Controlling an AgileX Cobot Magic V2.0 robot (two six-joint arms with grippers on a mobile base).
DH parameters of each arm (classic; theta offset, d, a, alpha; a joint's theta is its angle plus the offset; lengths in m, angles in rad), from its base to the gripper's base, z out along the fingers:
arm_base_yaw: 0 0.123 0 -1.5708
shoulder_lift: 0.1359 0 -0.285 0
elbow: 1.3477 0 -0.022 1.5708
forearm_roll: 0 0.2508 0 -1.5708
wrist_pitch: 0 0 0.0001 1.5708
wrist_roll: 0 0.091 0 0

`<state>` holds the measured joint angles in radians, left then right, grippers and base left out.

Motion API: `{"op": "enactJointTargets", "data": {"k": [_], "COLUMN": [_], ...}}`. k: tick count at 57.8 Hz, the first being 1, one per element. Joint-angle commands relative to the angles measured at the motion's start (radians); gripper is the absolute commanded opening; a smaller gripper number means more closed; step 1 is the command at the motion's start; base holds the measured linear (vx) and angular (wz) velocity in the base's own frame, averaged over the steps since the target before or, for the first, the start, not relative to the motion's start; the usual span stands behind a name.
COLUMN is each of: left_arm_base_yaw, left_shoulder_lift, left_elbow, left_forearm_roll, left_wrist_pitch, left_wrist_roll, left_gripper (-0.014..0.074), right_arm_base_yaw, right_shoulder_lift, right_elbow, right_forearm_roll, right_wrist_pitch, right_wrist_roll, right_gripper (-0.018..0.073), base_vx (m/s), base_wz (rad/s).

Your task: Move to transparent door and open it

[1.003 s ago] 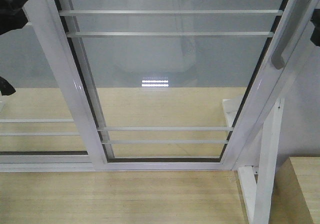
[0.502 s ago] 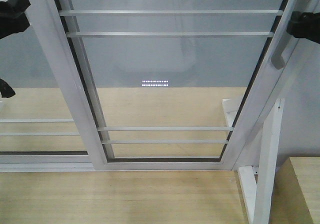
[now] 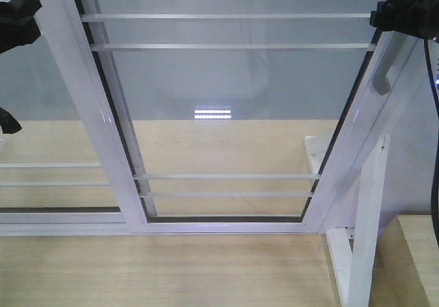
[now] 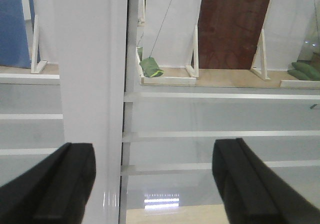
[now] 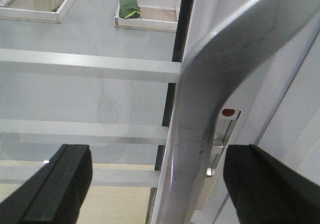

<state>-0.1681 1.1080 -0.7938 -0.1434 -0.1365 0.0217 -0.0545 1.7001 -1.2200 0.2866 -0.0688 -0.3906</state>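
The transparent door (image 3: 226,81) fills the middle of the front view, clear glass with paired white bars. Its curved grey handle (image 3: 385,70) runs along the right stile. My right gripper (image 3: 405,12) is at the top of that handle. In the right wrist view the gripper (image 5: 162,184) is open, and the handle (image 5: 210,84) passes between its black fingers (image 5: 55,189) without either touching it. My left gripper (image 3: 14,22) hangs open at the upper left. In the left wrist view it (image 4: 155,184) faces a wide white stile (image 4: 90,84) with nothing held.
A barred glass panel without a handle (image 3: 41,177) stands to the left. A white upright post with brace (image 3: 363,238) and a pale wooden box (image 3: 411,259) stand at the lower right. Green bags (image 4: 150,68) lie beyond the glass.
My right gripper has come in from the right edge, down and leftward, to straddle the handle. The left gripper and the door have hardly moved.
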Motion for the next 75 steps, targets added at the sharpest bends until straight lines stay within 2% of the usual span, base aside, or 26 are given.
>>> {"op": "enactJointTargets", "data": {"k": [1,13,19,36,44,49,75], "left_arm_base_yaw": [-0.002,-0.002,-0.002,-0.002,-0.002,-0.002,-0.002], "left_shoulder_lift": [-0.015,-0.015,-0.015,-0.015,-0.015,-0.015,-0.015], "left_elbow": [-0.037,-0.037,-0.037,-0.037,-0.037,-0.037,-0.037], "left_forearm_roll": [-0.006,-0.006,-0.006,-0.006,-0.006,-0.006,-0.006], "left_wrist_pitch": [-0.080,-0.080,-0.080,-0.080,-0.079,-0.079,-0.037], "left_wrist_roll": [-0.001,-0.001,-0.001,-0.001,-0.001,-0.001,-0.001], "left_gripper": [0.0586,0.0586,0.0586,0.0586,0.0586,0.0586,0.0586], "right_arm_base_yaw": [-0.006,-0.026,-0.036,-0.042,-0.034,-0.021,0.098], "right_shoulder_lift": [-0.015,0.032,0.044,0.048,0.048,0.048,0.048], "right_elbow": [-0.064,-0.092,-0.092,-0.092,-0.092,-0.092,-0.092], "right_forearm_roll": [-0.008,-0.008,-0.008,-0.008,-0.007,-0.007,-0.008], "right_wrist_pitch": [-0.078,-0.090,-0.100,-0.103,-0.081,-0.064,-0.062], "right_wrist_roll": [-0.014,-0.014,-0.015,-0.006,0.000,0.001,-0.003], "right_gripper": [0.0586,0.0579,0.0536,0.0190,0.0077,0.0050,0.0055], "base_vx": [0.00,0.00,0.00,0.00,0.00,0.00,0.00], "base_wz": [0.00,0.00,0.00,0.00,0.00,0.00,0.00]}}
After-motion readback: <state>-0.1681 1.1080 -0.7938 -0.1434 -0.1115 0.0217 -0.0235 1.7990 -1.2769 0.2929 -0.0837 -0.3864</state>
